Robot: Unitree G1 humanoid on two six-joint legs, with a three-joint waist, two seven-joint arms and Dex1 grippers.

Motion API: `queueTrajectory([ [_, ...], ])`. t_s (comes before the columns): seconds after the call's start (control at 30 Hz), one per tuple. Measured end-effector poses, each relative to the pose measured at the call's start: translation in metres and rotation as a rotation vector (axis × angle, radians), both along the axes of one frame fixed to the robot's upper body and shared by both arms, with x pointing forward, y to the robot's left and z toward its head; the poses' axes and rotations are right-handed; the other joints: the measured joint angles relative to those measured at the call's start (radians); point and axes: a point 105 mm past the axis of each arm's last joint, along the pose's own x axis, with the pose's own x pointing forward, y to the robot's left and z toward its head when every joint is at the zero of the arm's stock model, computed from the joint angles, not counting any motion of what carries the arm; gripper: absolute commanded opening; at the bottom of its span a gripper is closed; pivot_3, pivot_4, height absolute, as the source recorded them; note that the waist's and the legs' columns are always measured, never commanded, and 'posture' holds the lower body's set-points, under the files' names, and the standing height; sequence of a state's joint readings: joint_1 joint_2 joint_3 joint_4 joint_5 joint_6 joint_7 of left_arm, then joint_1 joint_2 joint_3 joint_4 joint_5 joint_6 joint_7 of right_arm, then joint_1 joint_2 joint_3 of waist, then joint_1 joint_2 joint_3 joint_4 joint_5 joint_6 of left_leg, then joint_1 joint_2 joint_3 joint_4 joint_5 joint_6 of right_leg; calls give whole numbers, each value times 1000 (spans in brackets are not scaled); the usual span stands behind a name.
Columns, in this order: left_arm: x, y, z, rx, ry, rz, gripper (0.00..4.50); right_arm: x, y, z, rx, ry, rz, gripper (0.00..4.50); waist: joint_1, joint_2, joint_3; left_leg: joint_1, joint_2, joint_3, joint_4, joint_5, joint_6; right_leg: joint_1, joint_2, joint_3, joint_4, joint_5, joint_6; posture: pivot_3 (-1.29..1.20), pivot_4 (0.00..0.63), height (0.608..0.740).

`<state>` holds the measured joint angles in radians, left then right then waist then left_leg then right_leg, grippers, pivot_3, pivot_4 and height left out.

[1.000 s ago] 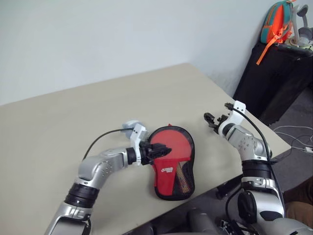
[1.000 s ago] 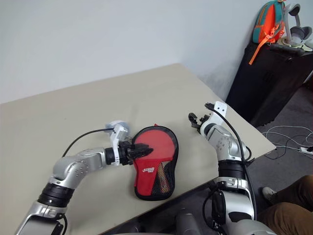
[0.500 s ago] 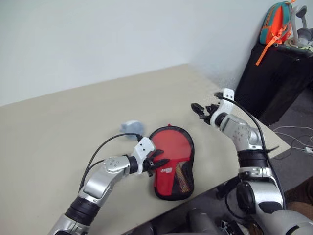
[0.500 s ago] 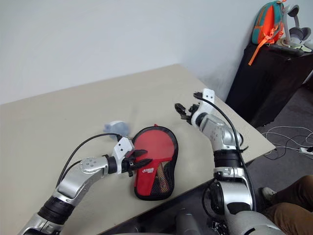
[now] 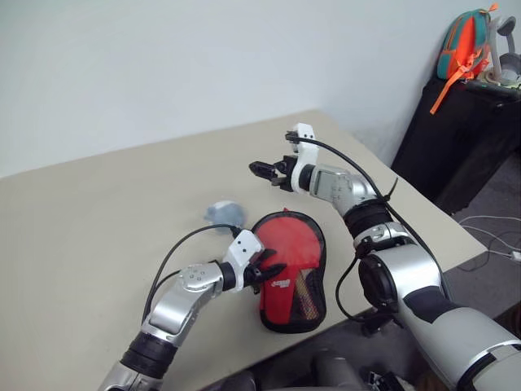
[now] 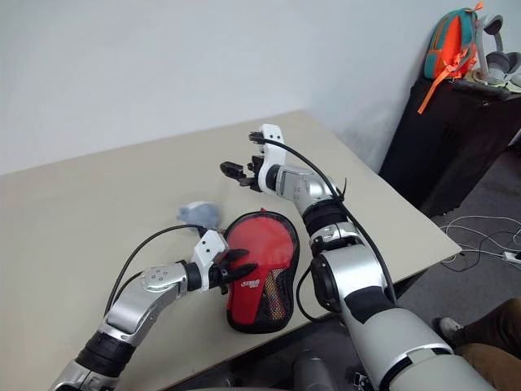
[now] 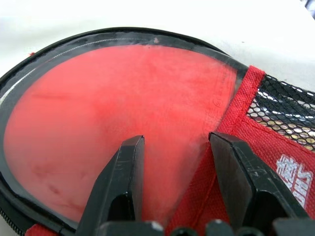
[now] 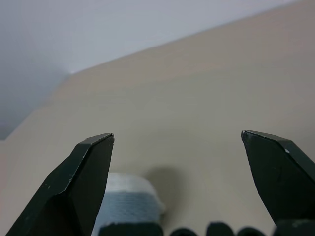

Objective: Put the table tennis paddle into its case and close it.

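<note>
The case (image 5: pixel 291 273) lies flat on the table near its front edge, black-rimmed, with a red part and a mesh panel. The table tennis paddle (image 5: pixel 286 240) is inside it; its red face shows through the see-through panel (image 7: pixel 123 103) and its striped handle (image 5: pixel 303 297) through the mesh. My left gripper (image 5: pixel 273 271) sits at the case's left edge, its fingers (image 7: pixel 123 172) apart over the panel with nothing between them. My right gripper (image 5: pixel 259 171) hangs open in the air over the table behind the case, pointing left.
A small blue-grey thing (image 5: pixel 222 213) lies on the beige table (image 5: pixel 98 212) just behind and left of the case; it also appears below my right gripper (image 8: pixel 177 135). A black cabinet (image 5: pixel 464 138) with a backpack (image 5: pixel 457 41) stands off the table's right side.
My right arm swung left and upward from the table's right edge to above the table behind the case. My left gripper rolled and sank slightly at the case's left edge.
</note>
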<state>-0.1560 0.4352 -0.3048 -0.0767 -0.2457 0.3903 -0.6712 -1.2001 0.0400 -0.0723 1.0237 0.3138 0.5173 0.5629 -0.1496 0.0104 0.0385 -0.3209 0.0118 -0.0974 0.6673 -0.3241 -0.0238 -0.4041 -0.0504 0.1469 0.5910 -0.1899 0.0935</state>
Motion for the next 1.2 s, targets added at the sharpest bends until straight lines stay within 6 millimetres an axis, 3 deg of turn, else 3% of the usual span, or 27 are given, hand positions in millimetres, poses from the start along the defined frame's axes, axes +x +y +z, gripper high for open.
queueTrajectory([
  [0.13, 0, 0, -2, -1, 3, 14, 2147, -19, 31, -11, -10, 27, 127, 4500, 0, 0, -3, 0, 0, -1, 0, 0, 0, 0, 0, -1, 1, 0, 1, 0, 0, 740],
  [0.27, -1, 1, -2, 11, -6, 24, 2147, -34, 47, -36, -98, 73, 185, 4500, 1, -1, -5, 0, 0, -1, 0, 0, 0, 0, 0, -1, 1, -1, 1, 0, 0, 740],
  [0.57, -3, 4, -2, 21, -26, 59, 2147, -34, 41, -62, -271, 26, 181, 4500, -2, -1, -7, 1, 0, -1, 0, 0, 0, -1, 0, -1, 2, -1, 1, 0, 0, 740],
  [0.83, -6, 5, -2, 14, -23, 86, 2147, -36, 39, -70, -276, 60, 173, 4500, -3, -1, -7, 1, 0, -1, 0, 0, 0, -1, 0, -1, 2, 0, 0, 0, 0, 740],
  [1.2, -11, 15, -1, 56, -58, 92, 2147, -37, 44, -56, -163, 99, 193, 4500, -11, -1, -8, 1, 0, -1, -1, 0, 0, -2, 1, -1, 3, 0, -1, 0, 0, 740],
])
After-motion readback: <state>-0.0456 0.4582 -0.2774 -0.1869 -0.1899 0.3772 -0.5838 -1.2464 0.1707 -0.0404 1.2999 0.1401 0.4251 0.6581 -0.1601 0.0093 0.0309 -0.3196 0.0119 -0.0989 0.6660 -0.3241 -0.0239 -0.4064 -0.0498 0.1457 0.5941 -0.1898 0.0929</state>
